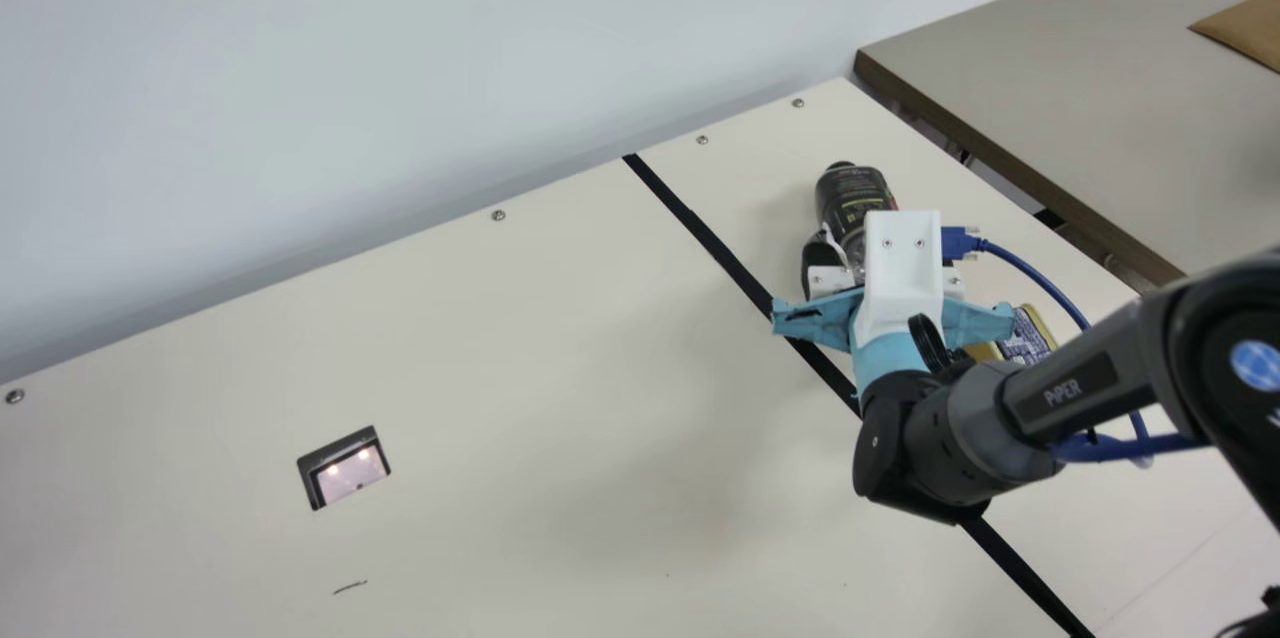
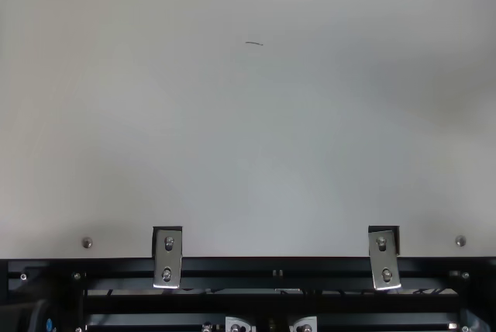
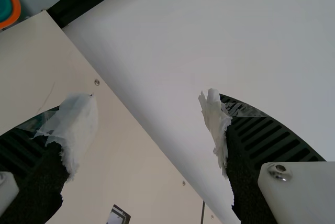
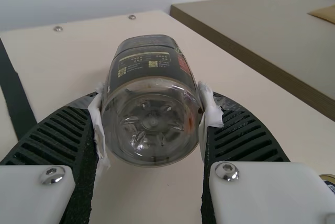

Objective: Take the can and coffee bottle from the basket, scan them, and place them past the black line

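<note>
Black-and-grey joints of my right arm (image 1: 1075, 403) sit closest to the lens in the main view, slanting in from that side over the cream table (image 1: 560, 418). At their end, my right gripper (image 4: 152, 98) has its padded black ribbed fingers closed on the dark-labelled clear plastic coffee bottle (image 1: 852, 198), one to each side near the base. The right wrist view looks straight at that clear base, with the bottle's other end pointing away toward the wall. I can't tell whether it is touching the table or held slightly above it.

Both task items are past the black line (image 1: 700, 228). The yellow-rimmed can with a blue-and-white label (image 1: 1028, 338) is just beside the gripper, partly hidden by it. Well back on the other side of the line is the small dark-framed scanner window (image 1: 345, 468). My left gripper (image 3: 149, 98) is wide open with nothing between its fingers.

I judge this to be the final placement: the can looks delivered, and I take the scanning as finished, though these pictures can't confirm it. Next I'd make sure the bottle is supported, then part the fingers evenly and back straight off its base. It is round and could roll if nudged, and I'd want to keep the wrist and the blue cable (image 1: 1040, 284) off the can while withdrawing.
</note>
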